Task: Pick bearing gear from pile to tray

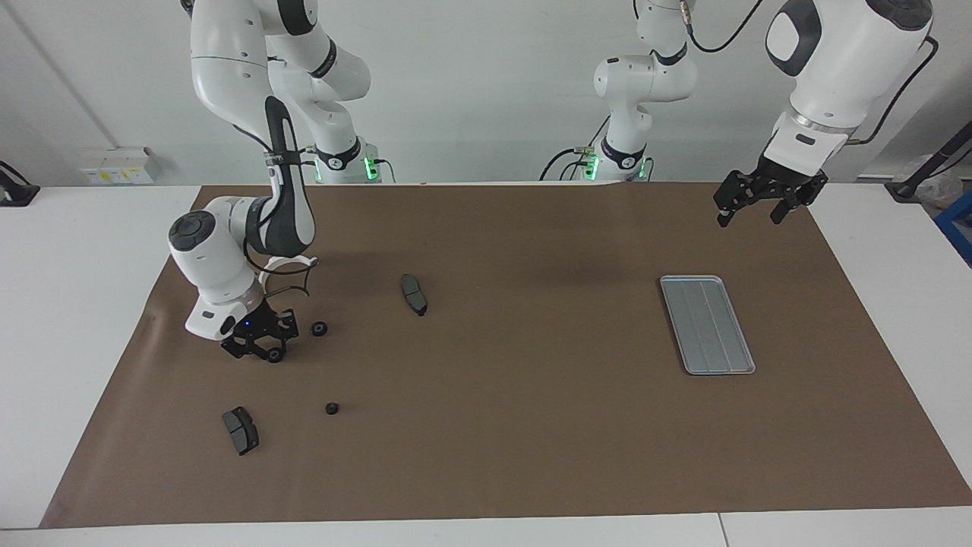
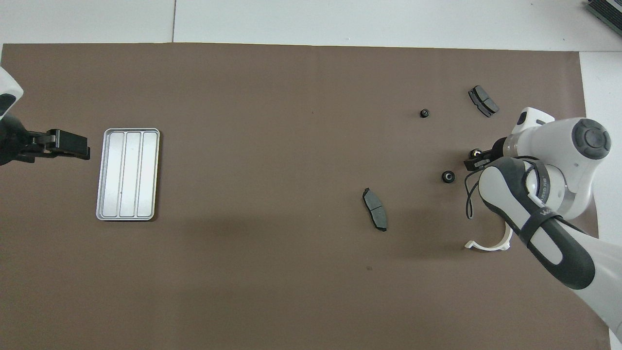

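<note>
The pile lies at the right arm's end of the brown mat: three tiny black round pieces (image 1: 320, 329) (image 1: 331, 408) (image 1: 275, 355), two dark grey curved pads (image 1: 414, 294) (image 1: 241, 430) and a white half-ring (image 1: 288, 262). My right gripper (image 1: 262, 349) is down at the mat, right at the round piece (image 2: 474, 154) that lies between the other two. The silver-grey tray (image 1: 706, 324) lies at the left arm's end and holds nothing. My left gripper (image 1: 748, 211) is open and waits in the air beside the tray, over the mat's edge.
In the overhead view the right arm's body covers part of the half-ring (image 2: 491, 243). The brown mat (image 1: 531, 425) covers most of the white table. The mat between the pile and the tray (image 2: 128, 174) is bare.
</note>
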Action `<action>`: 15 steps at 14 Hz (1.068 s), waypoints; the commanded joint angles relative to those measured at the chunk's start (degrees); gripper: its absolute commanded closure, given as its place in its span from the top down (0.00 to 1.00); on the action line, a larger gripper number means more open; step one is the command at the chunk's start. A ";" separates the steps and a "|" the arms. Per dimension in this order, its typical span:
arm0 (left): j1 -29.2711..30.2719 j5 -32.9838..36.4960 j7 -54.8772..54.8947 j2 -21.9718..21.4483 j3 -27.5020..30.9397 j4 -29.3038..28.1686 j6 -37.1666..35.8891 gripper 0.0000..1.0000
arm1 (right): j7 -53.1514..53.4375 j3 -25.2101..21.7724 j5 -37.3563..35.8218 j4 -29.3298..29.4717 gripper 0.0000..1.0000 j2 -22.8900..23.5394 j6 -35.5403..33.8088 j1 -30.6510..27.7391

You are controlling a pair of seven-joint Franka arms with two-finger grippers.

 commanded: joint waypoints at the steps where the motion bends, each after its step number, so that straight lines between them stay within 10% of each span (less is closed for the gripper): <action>1: -0.07 1.17 -0.22 -1.89 0.04 -2.08 0.57 1.00 | 2.49 0.42 1.18 0.29 0.00 0.34 0.09 0.80; 10: -0.07 1.17 -0.22 -1.89 0.04 -2.08 0.57 1.00 | 24.78 0.42 0.31 13.45 0.00 -6.43 -22.65 9.58; 15: -0.07 1.17 -0.22 -1.89 0.04 -2.08 0.57 1.00 | 45.96 0.50 0.13 16.02 0.00 -6.43 -21.55 21.71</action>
